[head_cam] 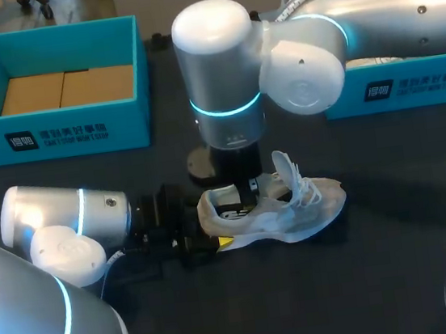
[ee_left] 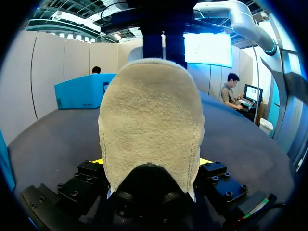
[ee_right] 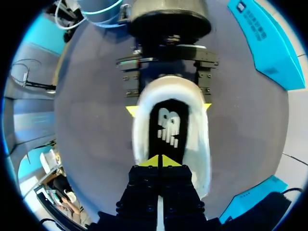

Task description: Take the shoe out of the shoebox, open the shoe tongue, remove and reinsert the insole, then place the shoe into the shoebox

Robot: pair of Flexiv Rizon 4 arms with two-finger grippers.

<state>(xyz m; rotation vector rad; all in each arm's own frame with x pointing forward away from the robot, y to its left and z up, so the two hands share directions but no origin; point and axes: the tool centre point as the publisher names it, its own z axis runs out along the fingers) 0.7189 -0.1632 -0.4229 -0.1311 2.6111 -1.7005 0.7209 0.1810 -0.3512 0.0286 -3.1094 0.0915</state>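
Note:
A white sneaker (head_cam: 294, 211) lies on its sole mid-table, its tongue (head_cam: 285, 167) lifted and laces loose. My left gripper (head_cam: 215, 237) comes in from the left and is shut on the shoe's heel. In the left wrist view the beige heel (ee_left: 151, 115) fills the space between the fingers. My right gripper (head_cam: 251, 186) hangs straight down over the shoe's opening. Its yellow tips (ee_right: 160, 161) are shut together just above the black insole (ee_right: 168, 127) inside the shoe (ee_right: 142, 134). The left gripper (ee_right: 168, 108) clasps the heel from both sides. The open teal shoebox (head_cam: 72, 132) stands at the back left.
A second teal box part (head_cam: 409, 87) lies at the back right under my right arm. A round black part (head_cam: 200, 163) sits on my right arm's wrist. Dark bare tabletop (head_cam: 305, 303) stretches in front of the shoe.

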